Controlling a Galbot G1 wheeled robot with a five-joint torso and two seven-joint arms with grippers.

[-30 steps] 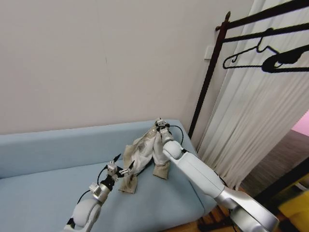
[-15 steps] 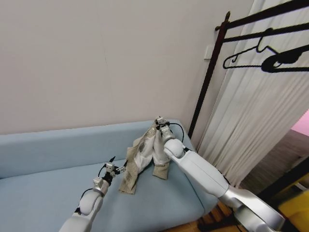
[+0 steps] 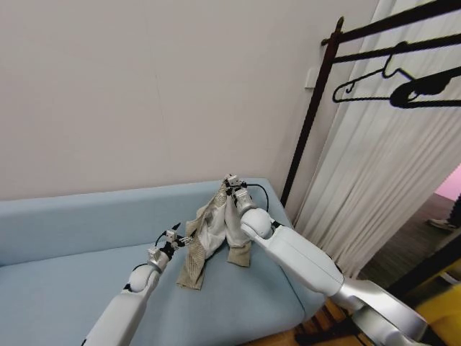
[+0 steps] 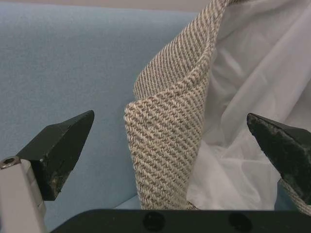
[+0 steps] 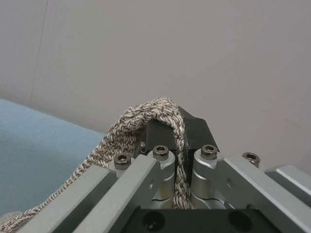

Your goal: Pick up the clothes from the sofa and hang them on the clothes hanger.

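- My right tool [image 3: 230, 182] is clamped on the top of the knit top [image 3: 209, 234], holding it up off the sofa [image 3: 72, 216] so it hangs; its lower end seems to touch the seat.
- My left tool [image 3: 173, 239] is wide open at the top's left edge, placed, I judge, for a second hold.
- The left wrist view shows that edge between my open fingers; the head view leaves it unclear.
- The right wrist view shows the knit pinched; the head view adds the hanger [image 3: 374, 79], upper right, well apart.

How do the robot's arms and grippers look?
The left arm and right arm are rounded glossy silver-white shells with black cables at the wrists. The left gripper has black wedge-shaped fingers; the right gripper has silver bars with black hex screws.
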